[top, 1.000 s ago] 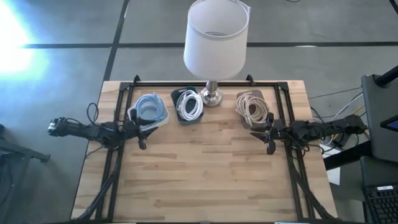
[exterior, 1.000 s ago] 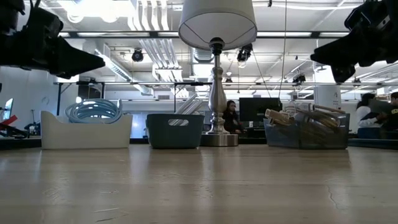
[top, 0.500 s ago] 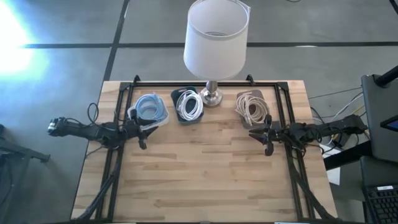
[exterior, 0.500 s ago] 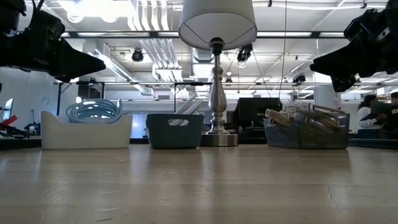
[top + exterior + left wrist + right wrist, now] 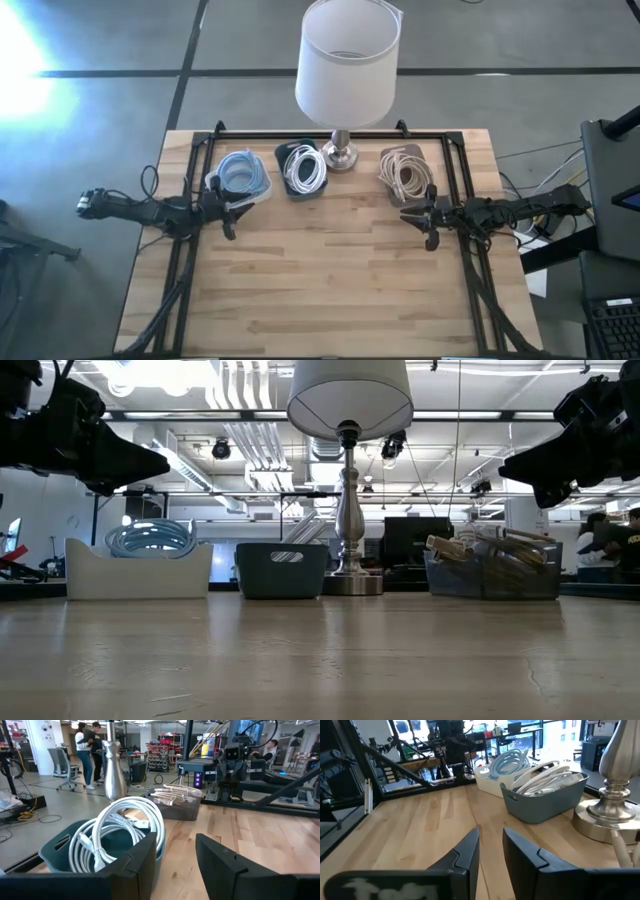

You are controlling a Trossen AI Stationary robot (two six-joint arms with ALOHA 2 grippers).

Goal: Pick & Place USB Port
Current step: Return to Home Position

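- Three charger cables are lying coiled in three bins ranged along the far side of the bench (image 5: 320, 280): a blue cable (image 5: 240, 170) in the white bin (image 5: 140, 572), a white cable (image 5: 305, 168) in the dark teal bin (image 5: 282, 572), and a tan cable (image 5: 403, 172) in the smoky see-through bin (image 5: 490, 582).
- The cables are looking light, soft and springy. A loop would likely sag, uncoil or trail a plug when lifted, so the surest hold would be across several bunched strands at the top of a coil, well away from the hard plug ends.
- The white cable's loops are rising above its bin's rim, offering the easiest pinch. The blue and tan coils are also showing over their rims in the low view.
- The left arm (image 5: 150, 210) is hovering above the bench just in front of the white bin, the left jaws standing parted and empty.
- The right arm (image 5: 500, 212) is hanging just in front of the see-through bin, the right jaws also parted, more narrowly, with nothing between them.
- A lamp (image 5: 347, 60) is crowding the row. Its metal base (image 5: 340, 155) is sitting between the teal and see-through bins, and its broad shade is overhanging them, so any reach from above to the teal bin would need care.
- The near half of the bench is lying bare between the black frame rails (image 5: 182, 270).
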